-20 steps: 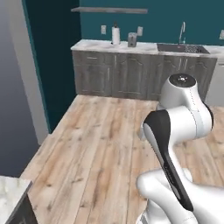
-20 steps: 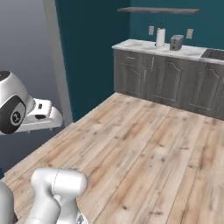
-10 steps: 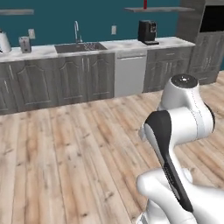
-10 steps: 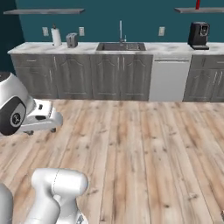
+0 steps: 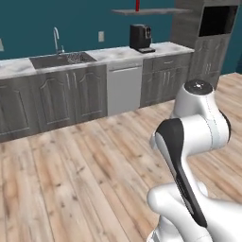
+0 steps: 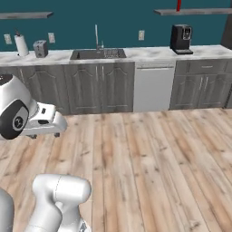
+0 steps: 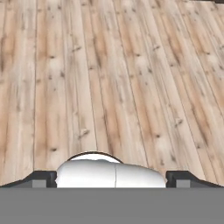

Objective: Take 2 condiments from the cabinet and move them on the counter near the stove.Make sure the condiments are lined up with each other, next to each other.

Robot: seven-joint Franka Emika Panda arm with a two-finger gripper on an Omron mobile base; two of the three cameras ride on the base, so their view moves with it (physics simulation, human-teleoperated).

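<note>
The gripper [image 7: 112, 180] hangs over bare wooden floor [image 7: 109, 78], its two dark fingertips [image 7: 41, 178] set far apart at the bottom corners of the hand view, jaws wide open with a white rounded shape between them. From the right base view the hand [image 6: 45, 120] juts out sideways from the arm's white elbow, held level and well above the floor; from the left base view the arm [image 5: 196, 142] is folded up tight on itself, its dark-capped joint on top. Across the room, high on the teal wall, a grey floating shelf [image 6: 195, 11] carries a slim red bottle [image 6: 179, 4], standing upright near the shelf's left part; in the left base view the same red bottle [image 5: 137, 4] shows above the shelf [image 5: 142, 11]. I can't make out a second bottle up there. Just below the shelf, a black coffee machine [image 6: 180, 38] sits on the long marble counter [image 6: 136, 54]. The sink [image 6: 97, 53] is sunk into that counter further left, what it holds too small to tell, and a paper towel roll [image 6: 21, 44] and a small grey toaster [image 6: 40, 48] stand at the far left end.
</note>
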